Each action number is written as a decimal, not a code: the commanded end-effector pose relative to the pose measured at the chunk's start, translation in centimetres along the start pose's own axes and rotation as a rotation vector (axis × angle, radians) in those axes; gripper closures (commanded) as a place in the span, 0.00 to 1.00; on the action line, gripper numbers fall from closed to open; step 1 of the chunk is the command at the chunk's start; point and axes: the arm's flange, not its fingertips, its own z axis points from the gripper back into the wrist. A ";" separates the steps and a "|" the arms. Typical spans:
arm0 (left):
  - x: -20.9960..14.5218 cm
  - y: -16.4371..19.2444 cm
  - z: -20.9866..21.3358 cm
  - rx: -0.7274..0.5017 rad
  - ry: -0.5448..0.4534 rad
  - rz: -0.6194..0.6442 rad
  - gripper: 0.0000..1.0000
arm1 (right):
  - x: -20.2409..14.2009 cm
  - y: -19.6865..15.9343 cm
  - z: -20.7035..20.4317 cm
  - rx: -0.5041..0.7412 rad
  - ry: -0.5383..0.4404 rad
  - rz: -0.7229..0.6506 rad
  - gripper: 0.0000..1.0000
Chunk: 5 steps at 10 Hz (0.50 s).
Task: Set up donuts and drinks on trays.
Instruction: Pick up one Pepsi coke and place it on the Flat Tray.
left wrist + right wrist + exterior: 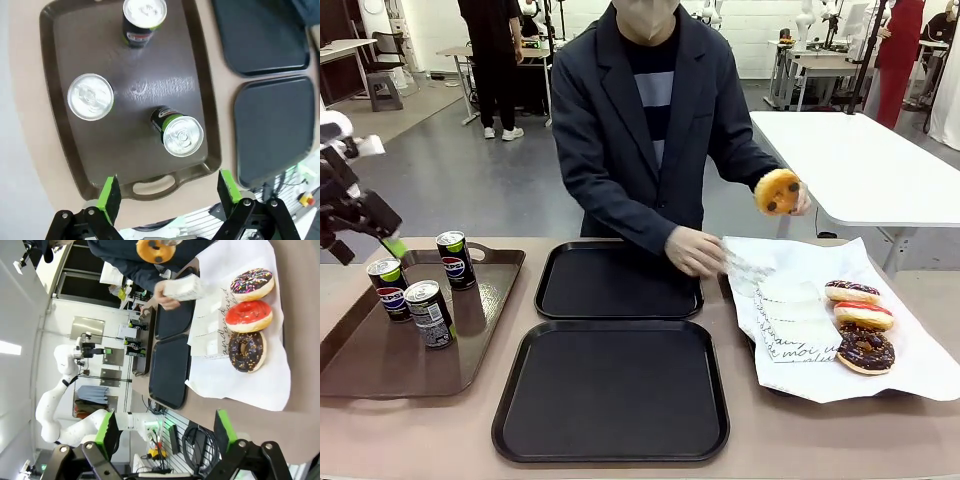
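Three drinks [455, 260] [390, 288] [428, 313] stand on a brown tray [380, 360] at the left. My left gripper [392, 245] hovers open above them; in its wrist view the left gripper [168, 195] is over the tray's handle, with the cans [179, 132] [90, 96] [144, 20] seen from above. Two black trays [618, 285] [612, 395] lie bare in the middle. Three iced donuts [852, 292] [864, 315] [865, 350] rest on white paper [910, 370]. The person holds a dark-spotted donut [777, 191] up in one hand. My right gripper [165, 432] is open, clear of the paper, short of the donuts [249, 316].
The person's other hand [695, 250] grips a white paper sleeve [750, 268] beside a stack of sleeves [790, 300]. A white table [860, 165] stands behind at the right. The brown tray [150, 80] sits close to the table's left edge.
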 end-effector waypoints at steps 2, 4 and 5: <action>-1.0 -2.1 -3.2 0.122 -0.005 0.008 0.00 | 0.1 -0.1 0.1 0.018 -0.009 0.017 0.00; -1.1 -3.0 -5.2 0.187 -0.030 0.009 0.00 | 0.1 -0.1 0.1 0.018 -0.009 0.017 0.00; -1.0 -3.5 -6.2 0.209 -0.039 0.006 0.00 | 0.1 -0.1 0.1 0.018 -0.009 0.017 0.00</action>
